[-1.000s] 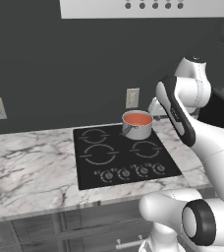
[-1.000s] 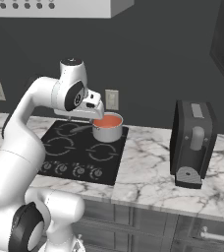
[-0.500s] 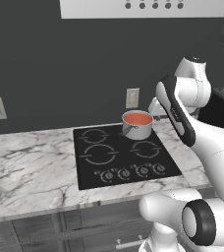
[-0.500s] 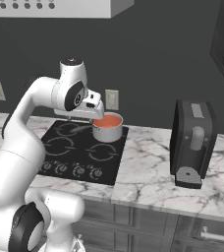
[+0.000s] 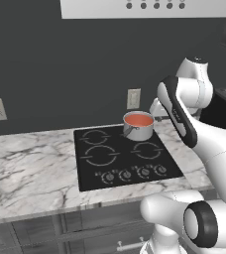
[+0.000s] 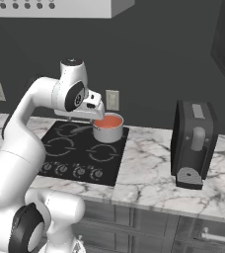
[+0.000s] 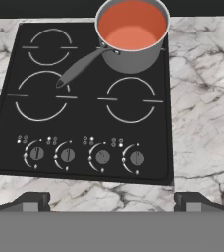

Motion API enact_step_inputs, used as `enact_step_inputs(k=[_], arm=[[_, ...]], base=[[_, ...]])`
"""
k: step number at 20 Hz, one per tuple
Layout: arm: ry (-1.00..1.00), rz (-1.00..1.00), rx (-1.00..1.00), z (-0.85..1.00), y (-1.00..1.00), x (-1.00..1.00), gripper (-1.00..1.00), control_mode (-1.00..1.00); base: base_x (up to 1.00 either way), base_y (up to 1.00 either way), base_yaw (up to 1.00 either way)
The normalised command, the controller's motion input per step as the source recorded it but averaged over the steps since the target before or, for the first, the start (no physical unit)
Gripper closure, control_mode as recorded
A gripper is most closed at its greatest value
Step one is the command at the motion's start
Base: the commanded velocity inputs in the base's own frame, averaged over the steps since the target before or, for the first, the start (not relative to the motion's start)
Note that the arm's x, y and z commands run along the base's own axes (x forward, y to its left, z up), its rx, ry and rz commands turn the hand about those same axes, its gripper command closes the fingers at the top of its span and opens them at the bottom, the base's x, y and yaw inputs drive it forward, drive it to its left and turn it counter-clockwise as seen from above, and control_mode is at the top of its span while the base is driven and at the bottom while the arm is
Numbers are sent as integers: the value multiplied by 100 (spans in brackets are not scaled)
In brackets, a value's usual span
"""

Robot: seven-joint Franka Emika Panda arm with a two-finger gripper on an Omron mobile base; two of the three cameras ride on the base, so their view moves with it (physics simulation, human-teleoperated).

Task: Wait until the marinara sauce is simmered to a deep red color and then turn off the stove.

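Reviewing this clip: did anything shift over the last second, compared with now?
Nothing visibly changed. The arm holds the same pose over the stove, the gripper stays open and empty, and the marinara sauce sits orange-red in the saucepan on the back right burner.

One stove (image 7: 84,113), four burner rings, four knobs; one saucepan (image 7: 132,37); one coffee machine (image 6: 193,144); two wall outlets.

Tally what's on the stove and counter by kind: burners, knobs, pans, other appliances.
Burner rings on the stove: 4
Knobs: 4
Saucepan holding marinara sauce: 1
Black appliance on the counter: 1
Total: 10
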Motion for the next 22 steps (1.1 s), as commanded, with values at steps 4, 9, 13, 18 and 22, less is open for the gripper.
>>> enact_step_inputs(k=[4,9,13,18,22], arm=[[0,0,0,0,0,0,-100,-100],[0,0,0,0,0,0,-100,-100],[0,0,0,0,0,0,-100,-100],[0,0,0,0,0,0,-100,-100],[0,0,0,0,0,0,-100,-100]], base=[[0,0,0],[0,0,0],[0,0,0],[0,0,0],[0,0,0]])
